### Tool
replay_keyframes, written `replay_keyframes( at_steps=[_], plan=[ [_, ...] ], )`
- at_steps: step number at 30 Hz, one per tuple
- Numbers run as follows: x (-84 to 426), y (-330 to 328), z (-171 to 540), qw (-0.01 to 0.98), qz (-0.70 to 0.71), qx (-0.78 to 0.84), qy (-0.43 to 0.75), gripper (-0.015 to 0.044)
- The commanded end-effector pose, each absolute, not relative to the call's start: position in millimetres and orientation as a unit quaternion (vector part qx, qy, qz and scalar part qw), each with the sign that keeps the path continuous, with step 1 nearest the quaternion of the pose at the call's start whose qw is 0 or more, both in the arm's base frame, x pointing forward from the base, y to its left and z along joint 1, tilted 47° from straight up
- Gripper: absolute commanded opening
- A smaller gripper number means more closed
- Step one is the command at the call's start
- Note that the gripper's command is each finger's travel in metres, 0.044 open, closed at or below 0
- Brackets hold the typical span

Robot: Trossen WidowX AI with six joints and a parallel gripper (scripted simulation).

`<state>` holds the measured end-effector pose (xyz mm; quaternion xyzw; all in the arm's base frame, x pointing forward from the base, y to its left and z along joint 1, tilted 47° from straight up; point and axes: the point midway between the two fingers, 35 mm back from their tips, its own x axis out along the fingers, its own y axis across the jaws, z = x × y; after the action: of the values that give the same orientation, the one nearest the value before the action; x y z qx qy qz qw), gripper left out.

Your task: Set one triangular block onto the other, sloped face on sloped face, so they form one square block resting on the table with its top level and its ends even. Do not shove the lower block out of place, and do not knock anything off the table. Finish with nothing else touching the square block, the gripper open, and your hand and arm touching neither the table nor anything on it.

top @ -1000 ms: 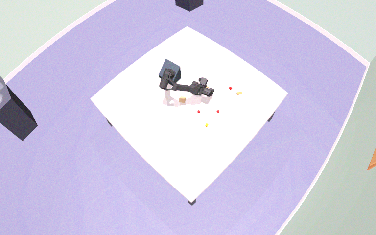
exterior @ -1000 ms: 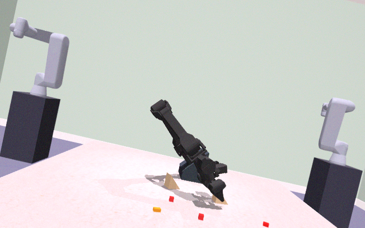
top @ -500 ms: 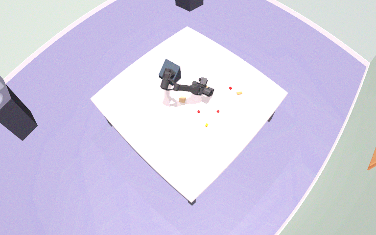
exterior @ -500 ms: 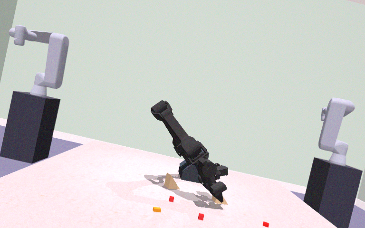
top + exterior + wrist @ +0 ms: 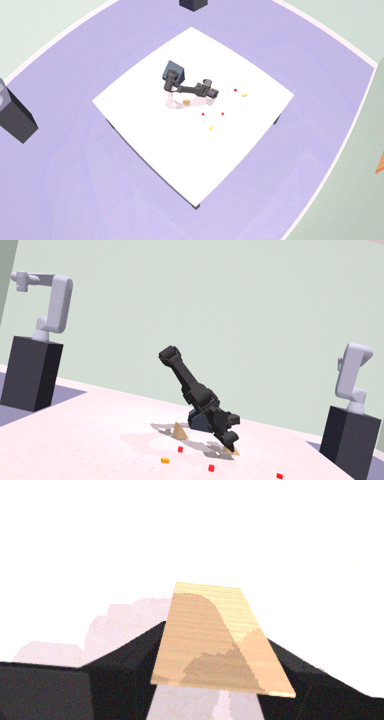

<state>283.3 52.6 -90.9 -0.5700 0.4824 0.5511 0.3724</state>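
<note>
One wooden triangular block (image 5: 200, 635) (image 5: 227, 450) stands between my fingers, with its sloped face toward the wrist camera. My gripper (image 5: 215, 652) (image 5: 232, 448) is shut on it, one dark finger at each side. The block appears to be still down at the table; any small gap under it cannot be told. In the top view my arm hides nearly all of it. The other triangular block (image 5: 186, 101) (image 5: 179, 432) stands alone on the table (image 5: 167, 141) (image 5: 84, 421), nearer my arm's base, its peak up and slope facing right in the exterior view.
Three small red cubes (image 5: 203, 114) (image 5: 222, 113) (image 5: 235, 90) lie beyond the blocks. A small yellow piece (image 5: 210, 127) and a flat orange piece (image 5: 244, 95) lie farther out. Two grey arms (image 5: 58, 305) (image 5: 349, 370) stand on dark pedestals off the table.
</note>
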Motion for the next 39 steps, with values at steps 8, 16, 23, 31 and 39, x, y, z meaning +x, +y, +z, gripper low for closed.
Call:
replay_keyframes(
  at_steps=[8,16,23,31,39],
  plan=[
    [280,64,-90,0.334,0.507,-0.61,0.509,0.0],
    [277,78,-91,0.279,0.442,-0.659,0.541,0.0],
    [273,90,-95,0.229,0.381,-0.696,0.563,0.0],
    [269,103,-101,0.168,0.306,-0.732,0.584,0.0],
    [265,114,-110,0.106,0.229,-0.76,0.598,0.0]
  ],
)
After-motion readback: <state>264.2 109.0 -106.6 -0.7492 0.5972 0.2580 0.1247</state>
